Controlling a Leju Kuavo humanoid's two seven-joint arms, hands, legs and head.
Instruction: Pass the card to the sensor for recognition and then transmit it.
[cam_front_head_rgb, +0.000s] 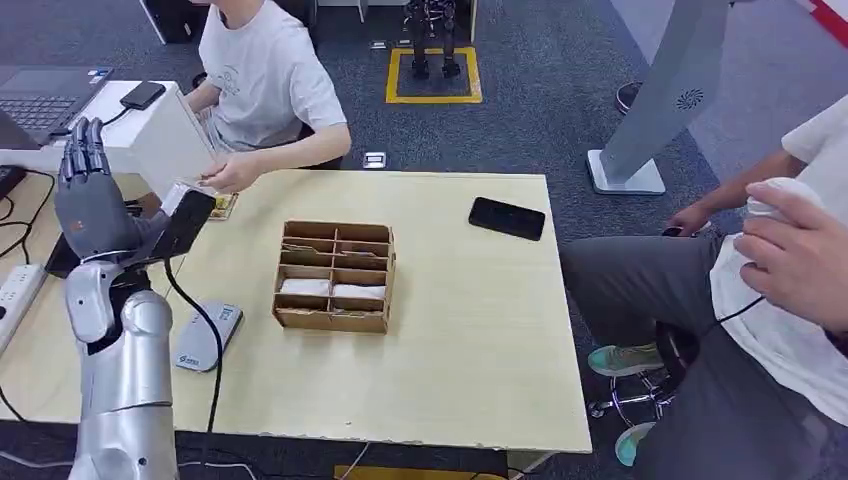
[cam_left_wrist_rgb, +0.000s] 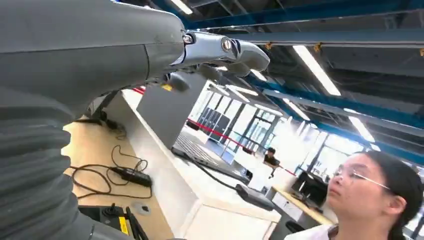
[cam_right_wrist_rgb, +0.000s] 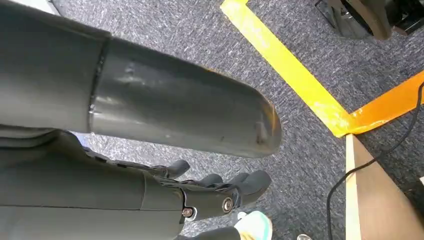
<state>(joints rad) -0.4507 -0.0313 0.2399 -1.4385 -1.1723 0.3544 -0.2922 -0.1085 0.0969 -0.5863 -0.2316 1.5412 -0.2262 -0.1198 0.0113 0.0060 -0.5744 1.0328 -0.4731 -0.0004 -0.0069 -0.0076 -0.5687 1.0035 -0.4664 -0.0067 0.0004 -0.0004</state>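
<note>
The white casing of the left wrist camera is far left of the brown wooden compartment box (cam_front_head_rgb: 334, 276), between a seated person's hand (cam_front_head_rgb: 232, 174) and the raised left robot hand (cam_front_head_rgb: 88, 195). Its fingers stand straight up; whether it pinches a card, I cannot tell. Near the box's left on the pale wooden worktop (cam_front_head_rgb: 470, 330) sits a flat grey sensor pad (cam_front_head_rgb: 205, 337). The right wrist view alone shows the right robot hand (cam_right_wrist_rgb: 200, 192), loose and holding nothing, above grey carpet floor (cam_right_wrist_rgb: 310, 150).
</note>
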